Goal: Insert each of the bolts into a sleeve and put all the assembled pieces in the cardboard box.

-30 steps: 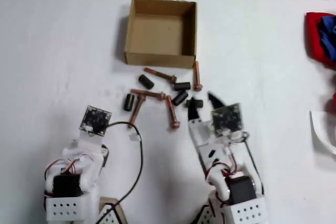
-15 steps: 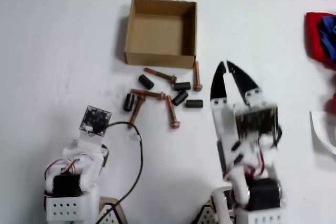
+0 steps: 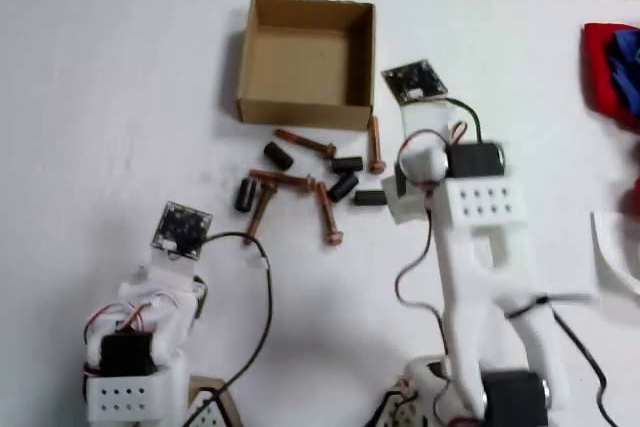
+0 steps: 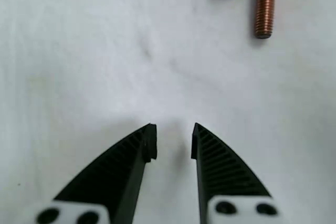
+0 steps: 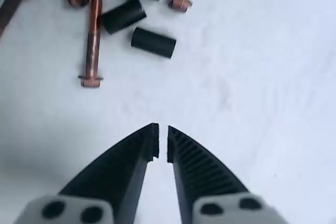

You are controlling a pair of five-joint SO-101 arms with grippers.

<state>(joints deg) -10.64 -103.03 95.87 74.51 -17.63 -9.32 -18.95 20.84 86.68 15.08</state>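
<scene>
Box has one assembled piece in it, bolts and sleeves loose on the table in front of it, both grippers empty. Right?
No: the cardboard box is empty, as the high view shows. The rest stands: bolts and sleeves lie loose on the table in front of it, and the left gripper and right gripper hold nothing.

The white table (image 3: 120, 77) carries copper bolts (image 5: 90, 43) and black sleeves (image 5: 153, 42) just ahead of the right pincer (image 5: 163, 142), with the cardboard box (image 3: 300, 113) beyond.
</scene>
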